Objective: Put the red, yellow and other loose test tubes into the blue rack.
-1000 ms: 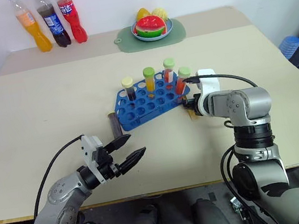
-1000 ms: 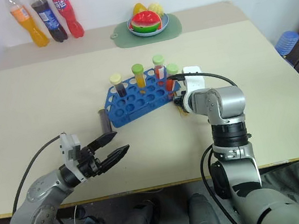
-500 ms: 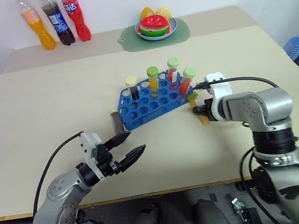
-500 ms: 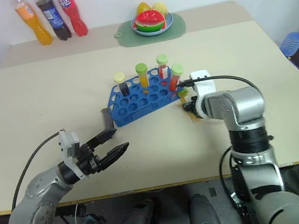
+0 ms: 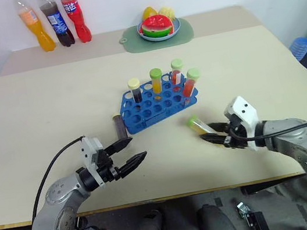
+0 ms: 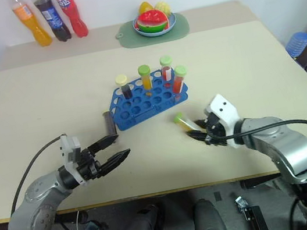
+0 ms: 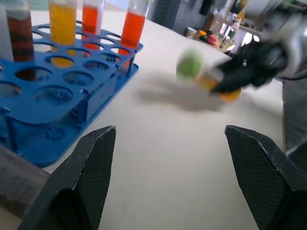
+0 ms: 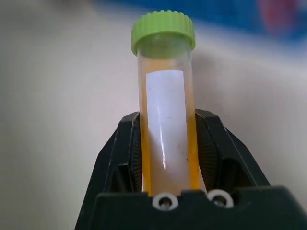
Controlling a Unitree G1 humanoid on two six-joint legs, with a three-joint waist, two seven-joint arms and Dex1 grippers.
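Right wrist view: right pincer [image 8: 168, 143] grips the yellow test tube [image 8: 165, 110]; left eye view: left pincer [image 5: 129, 152] gapes empty near the counter's [image 5: 50, 97] front edge.

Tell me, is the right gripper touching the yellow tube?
Touching: in the right wrist view the right gripper clamps the yellow tube, both fingers pressed against its sides.

beige table [image 5: 51, 102] carries blue rack [image 5: 158, 105], soda bottles [image 5: 56, 25], green mat [image 5: 129, 39].
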